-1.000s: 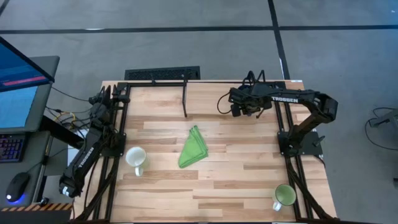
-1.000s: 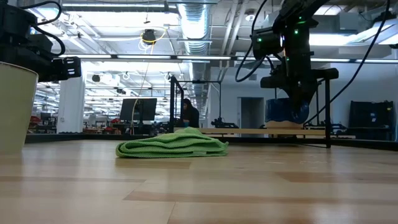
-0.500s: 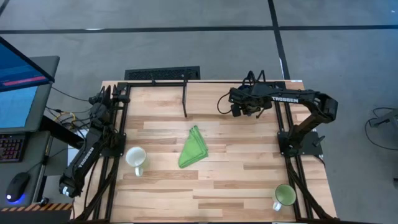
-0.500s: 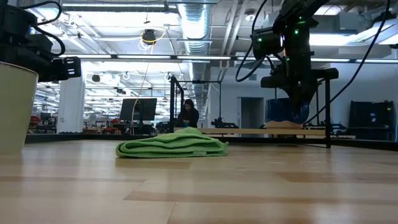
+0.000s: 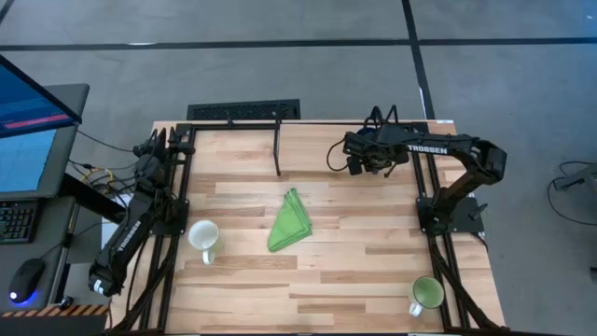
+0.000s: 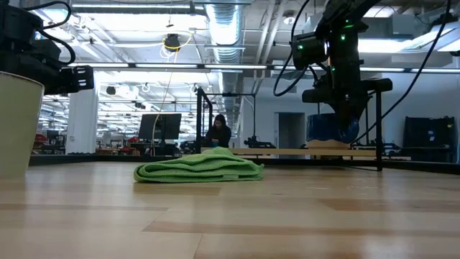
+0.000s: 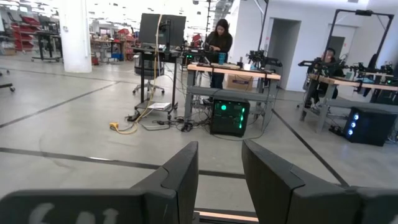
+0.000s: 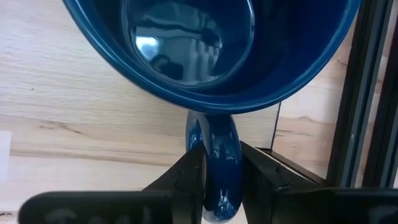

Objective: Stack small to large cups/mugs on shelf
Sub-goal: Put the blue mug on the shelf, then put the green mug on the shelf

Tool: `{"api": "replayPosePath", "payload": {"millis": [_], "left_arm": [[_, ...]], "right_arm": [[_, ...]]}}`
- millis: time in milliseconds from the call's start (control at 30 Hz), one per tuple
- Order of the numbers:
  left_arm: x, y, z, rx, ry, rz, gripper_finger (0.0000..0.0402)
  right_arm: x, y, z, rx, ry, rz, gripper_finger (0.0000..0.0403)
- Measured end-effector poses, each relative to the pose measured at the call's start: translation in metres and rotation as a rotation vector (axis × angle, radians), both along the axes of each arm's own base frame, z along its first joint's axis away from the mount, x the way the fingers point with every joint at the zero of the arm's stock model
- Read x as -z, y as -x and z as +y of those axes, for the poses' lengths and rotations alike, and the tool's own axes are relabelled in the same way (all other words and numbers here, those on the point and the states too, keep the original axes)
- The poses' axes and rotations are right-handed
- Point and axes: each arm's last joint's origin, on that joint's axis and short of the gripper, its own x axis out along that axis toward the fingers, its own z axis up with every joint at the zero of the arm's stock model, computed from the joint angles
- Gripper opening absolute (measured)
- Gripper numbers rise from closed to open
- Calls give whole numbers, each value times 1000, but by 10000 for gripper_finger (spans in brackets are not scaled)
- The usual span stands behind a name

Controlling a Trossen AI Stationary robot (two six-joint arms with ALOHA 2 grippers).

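My right gripper (image 5: 357, 164) is over the far right of the table, shut on the dark blue mug (image 8: 186, 43), which also shows in the low view (image 6: 325, 129). The mug is upright, mouth up, over the light wooden shelf strip (image 5: 317, 140). The white mug (image 5: 203, 237) stands near the left edge. The light green mug (image 5: 427, 294) stands at the near right corner. My left gripper (image 7: 219, 174) is open and empty at the far left corner (image 5: 177, 138), pointing out into the room. My right gripper pinches the blue mug's handle (image 8: 214, 146) between its two fingers (image 8: 186, 177), which lie on the handle's two flat sides. The fingers come from above, pointing down. The mug stays upright with its mouth up; whether its base rests on the wood, I cannot tell.
A folded green cloth (image 5: 291, 221) lies in the middle of the table. A black post (image 5: 278, 147) stands on the far part of the table, with a rail (image 5: 242, 122) along the far edge. Another black post (image 8: 360, 93) stands close beside the blue mug. People work at benches in the room beyond.
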Motion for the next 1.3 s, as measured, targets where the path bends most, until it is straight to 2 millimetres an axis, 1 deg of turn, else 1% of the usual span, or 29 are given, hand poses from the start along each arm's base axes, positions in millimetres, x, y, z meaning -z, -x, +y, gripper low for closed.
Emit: {"api": "replayPosePath", "payload": {"millis": [100,167,233,500,600,700,867,1033,1167,1300], "left_arm": [[0,0,0,0,0,0,114],[0,0,0,0,0,0,114],[0,0,0,0,0,0,114],[0,0,0,0,0,0,114],[0,0,0,0,0,0,114],[0,0,0,0,0,0,114],[0,0,0,0,0,0,114],[0,0,0,0,0,0,114],[0,0,0,0,1,1,114],[0,0,0,0,1,1,114]], "right_arm": [[0,0,0,2,0,0,107],[0,0,0,2,-1,0,118],[0,0,0,2,-11,-4,137],[0,-1,3,6,-21,-11,233],[-3,-3,4,8,-33,-24,252],[-10,-7,6,-18,-42,-32,258],[-29,-12,8,-39,-34,-43,259],[-54,-15,9,-48,-12,-50,259],[-79,-19,13,-85,36,-67,259],[-109,-24,23,-216,61,-105,259]]}}
